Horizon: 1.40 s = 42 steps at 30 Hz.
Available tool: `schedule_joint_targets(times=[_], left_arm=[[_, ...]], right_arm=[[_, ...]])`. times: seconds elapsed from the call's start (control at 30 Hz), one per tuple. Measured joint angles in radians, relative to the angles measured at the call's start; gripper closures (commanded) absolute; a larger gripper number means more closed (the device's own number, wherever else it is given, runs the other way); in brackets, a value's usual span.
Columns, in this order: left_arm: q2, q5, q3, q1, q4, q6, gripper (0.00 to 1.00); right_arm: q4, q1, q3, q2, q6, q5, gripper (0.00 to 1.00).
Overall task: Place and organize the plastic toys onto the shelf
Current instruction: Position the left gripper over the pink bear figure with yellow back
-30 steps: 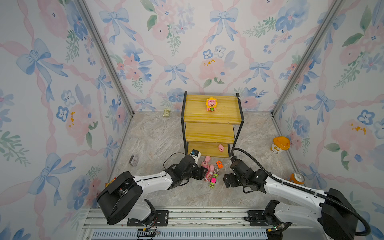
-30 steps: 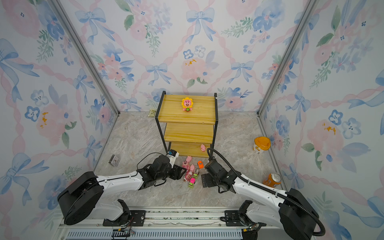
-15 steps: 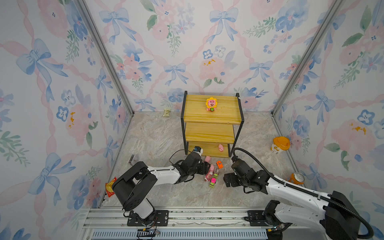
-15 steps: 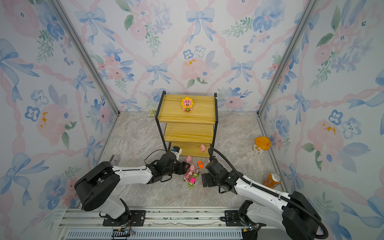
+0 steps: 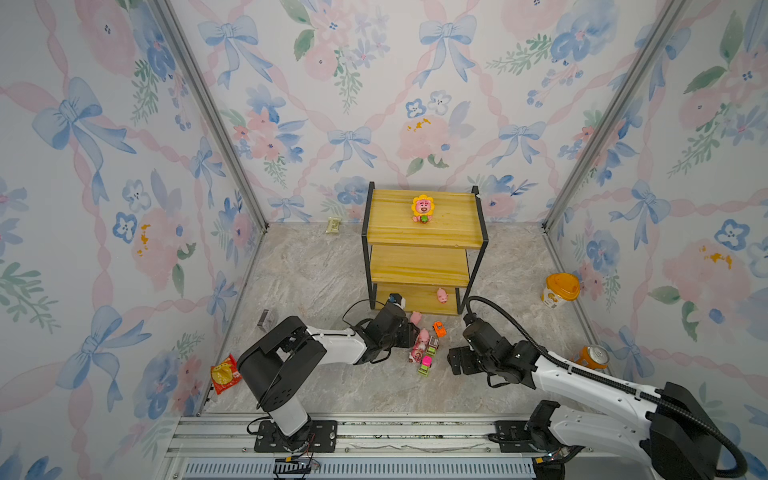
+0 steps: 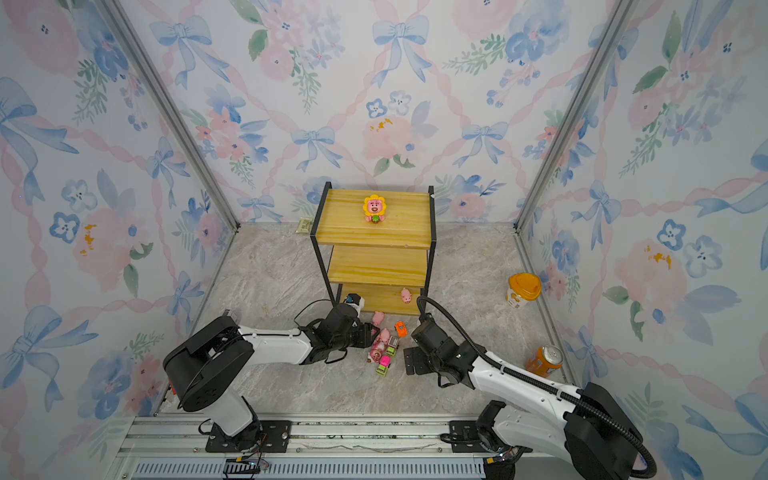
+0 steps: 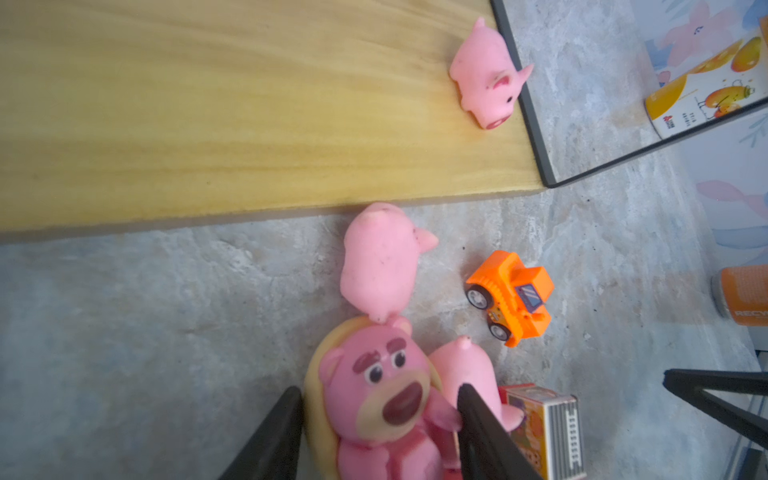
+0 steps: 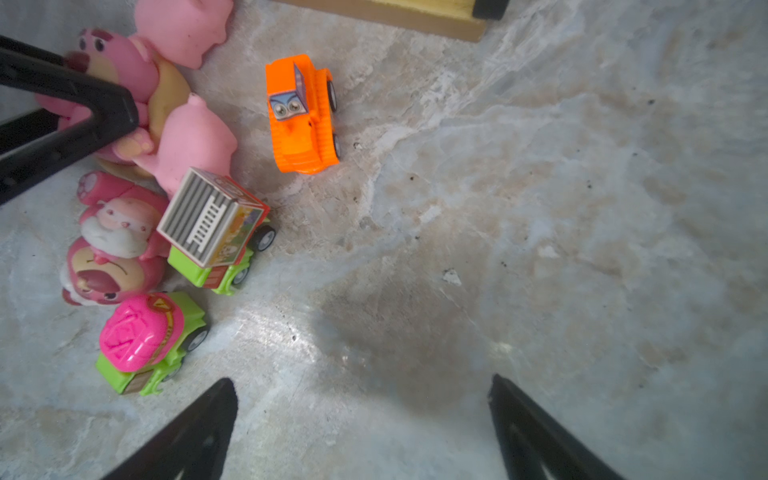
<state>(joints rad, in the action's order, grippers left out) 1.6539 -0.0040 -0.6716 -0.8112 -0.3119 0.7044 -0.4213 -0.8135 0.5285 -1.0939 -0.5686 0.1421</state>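
The shelf stands at the back middle with a sunflower-ringed bear on its top board and a pink pig on its bottom board. On the floor in front lie a pig, an orange car, another pig, a red-green truck, a pink-green car and a lying bear. My left gripper is closing on a pink bear with a tan backing, one finger on each side. My right gripper stands open over bare floor, right of the toys.
A yellow-lidded cup and an orange can stand by the right wall. A red snack packet and a small grey box lie by the left wall. A small packet lies at the back wall.
My left arm has reached further toward the toy pile, and its jaws have narrowed round the pink bear. The right arm has not moved.
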Motion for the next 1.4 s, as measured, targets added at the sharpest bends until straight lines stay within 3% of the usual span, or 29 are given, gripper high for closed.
schedule_joint_targets(times=[0.43,0.8,1.4], left_arm=[[-0.14,-0.083,0.011,0.004,0.211,-0.078,0.55],[-0.218,-0.067,0.098,0.007,0.265,-0.094,0.42],[-0.201,-0.069,0.108,-0.026,0.254,-0.095,0.41]], right_arm=[[0.022,-0.001,-0.005,-0.028,0.0,-0.001,0.03],[0.026,-0.002,-0.005,-0.046,0.0,-0.008,0.03],[0.034,-0.016,-0.003,-0.059,0.001,-0.016,0.02]])
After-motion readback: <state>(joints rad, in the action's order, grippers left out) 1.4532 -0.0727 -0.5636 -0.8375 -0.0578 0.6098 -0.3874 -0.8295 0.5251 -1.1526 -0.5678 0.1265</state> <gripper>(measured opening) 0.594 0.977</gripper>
